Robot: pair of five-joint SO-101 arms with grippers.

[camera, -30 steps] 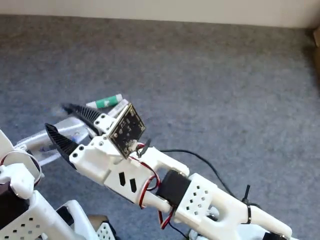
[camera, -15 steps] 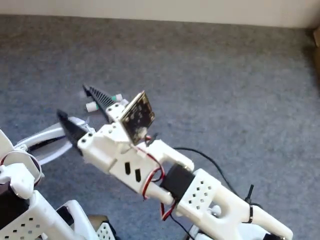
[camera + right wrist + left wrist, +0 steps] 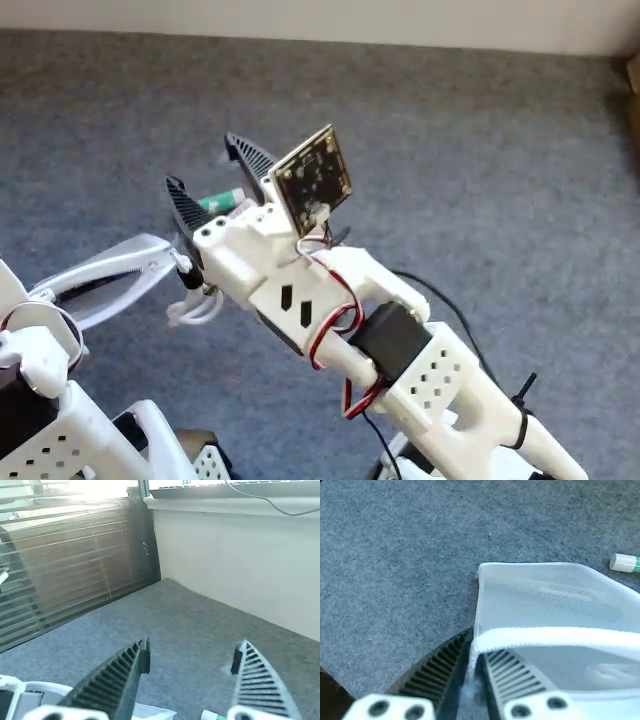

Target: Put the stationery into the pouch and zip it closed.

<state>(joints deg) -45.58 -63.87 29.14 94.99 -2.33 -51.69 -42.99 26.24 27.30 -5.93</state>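
A white mesh pouch [image 3: 545,605] lies on the grey carpet, its mouth held up at one end. My left gripper [image 3: 475,672] is shut on the pouch's white rim. In the high view the pouch [image 3: 120,268] stretches from the left arm toward the middle. A green and white marker [image 3: 222,200] lies on the carpet just beyond the pouch, and its white end [image 3: 625,562] shows past the pouch's far corner. My right gripper [image 3: 215,180] hangs open above the marker, tilted upward, with nothing between its fingers [image 3: 115,680].
Grey carpet [image 3: 450,150] spreads free to the right and back, up to a pale wall. A black cable [image 3: 440,290] trails beside the right arm. The left arm's base [image 3: 40,400] fills the near left corner.
My right gripper has lifted and swung to the right and farther back, from over the pouch to above the marker, and stayed open. The pouch has shifted, and the left arm has kept still.
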